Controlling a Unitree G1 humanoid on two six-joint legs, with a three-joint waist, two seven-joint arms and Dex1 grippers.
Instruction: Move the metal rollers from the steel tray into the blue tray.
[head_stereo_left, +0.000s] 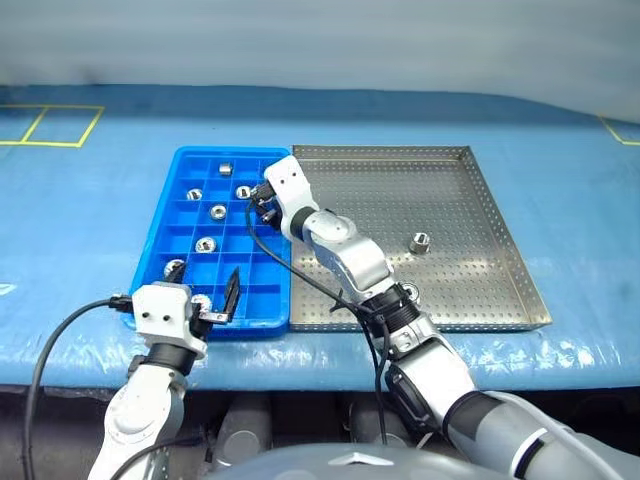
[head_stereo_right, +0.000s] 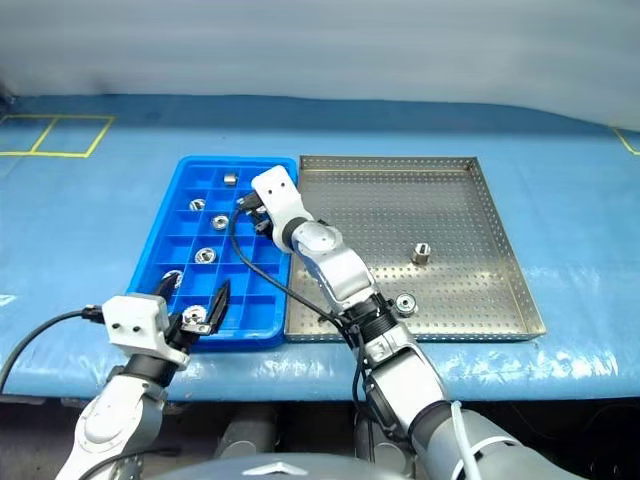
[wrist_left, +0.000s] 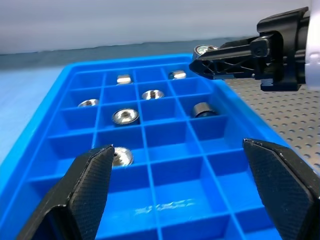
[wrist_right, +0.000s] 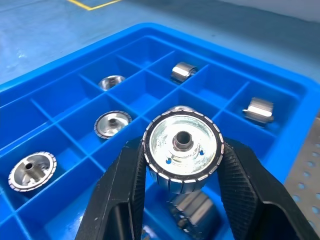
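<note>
The blue tray (head_stereo_left: 215, 152) lies left of the steel tray (head_stereo_left: 470, 200), and the two touch. My right gripper (head_stereo_left: 262, 205) hovers over the blue tray's right-hand compartments, shut on a metal roller (wrist_right: 182, 145) with a ribbed rim. Several more rollers sit in the blue tray's cells, such as one (head_stereo_left: 218, 211) near the middle. On the steel tray rest two rollers, one upright (head_stereo_left: 420, 241) and one (head_stereo_left: 408, 293) near the front rim beside my right arm. My left gripper (head_stereo_left: 215, 300) stands open and empty at the blue tray's front edge.
Both trays lie on a blue-covered table (head_stereo_left: 90, 220) with yellow line markings (head_stereo_left: 60, 125) at the far left. Black cables (head_stereo_left: 60, 335) trail from both wrists. The table's front edge runs under my left wrist.
</note>
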